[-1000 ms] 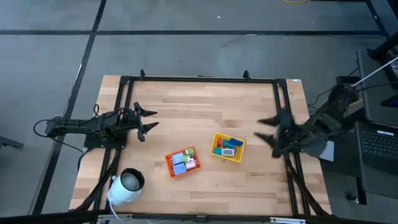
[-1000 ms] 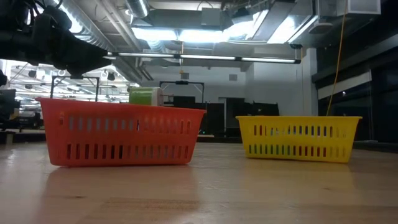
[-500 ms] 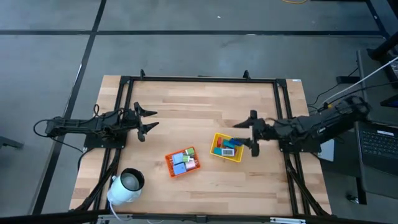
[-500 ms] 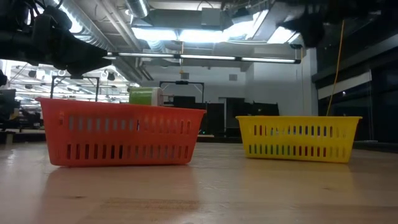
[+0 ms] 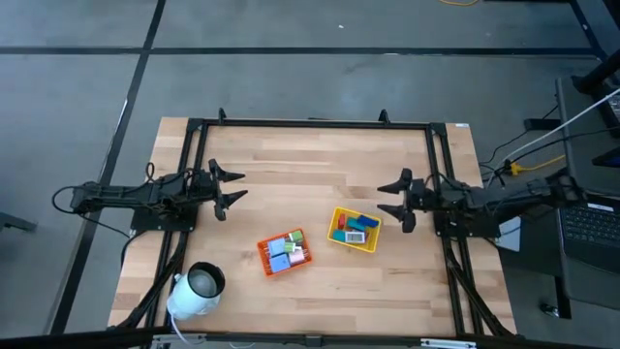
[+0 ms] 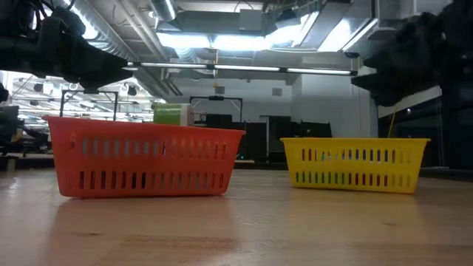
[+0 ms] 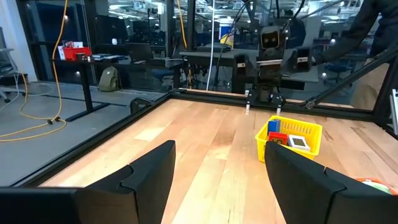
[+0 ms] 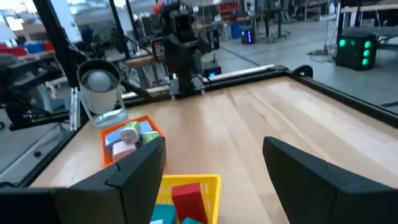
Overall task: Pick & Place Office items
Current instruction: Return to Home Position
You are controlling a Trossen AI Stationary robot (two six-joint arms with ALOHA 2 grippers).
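The office items are small coloured blocks lying in two trays: blue, red, green and white ones in the yellow tray (image 5: pixel 354 230), light blue, pink, green and white ones in the orange tray (image 5: pixel 284 252). My left gripper (image 5: pixel 235 187) is open near the table's left edge, well away from both trays. My right gripper (image 5: pixel 391 200) is open, empty, just right of the yellow tray, near the table's right edge. In the right wrist view a red block (image 8: pixel 187 198) and the yellow tray (image 8: pixel 186 182) lie just ahead of the open fingers.
A large white cylinder (image 5: pixel 197 290) with a dark hollow lies at the near left corner. A black frame (image 5: pixel 310 123) runs round the table. Bare wood stretches across the far half (image 5: pixel 310 165) between the arms. A laptop (image 5: pixel 589 221) sits off the table's right side.
My right arm has come down from high above the table's right side, reached out over the yellow tray's far right corner half a second ago, then drawn back to the right and settled level beside the tray, fingers open. The left arm and both trays have stayed put.
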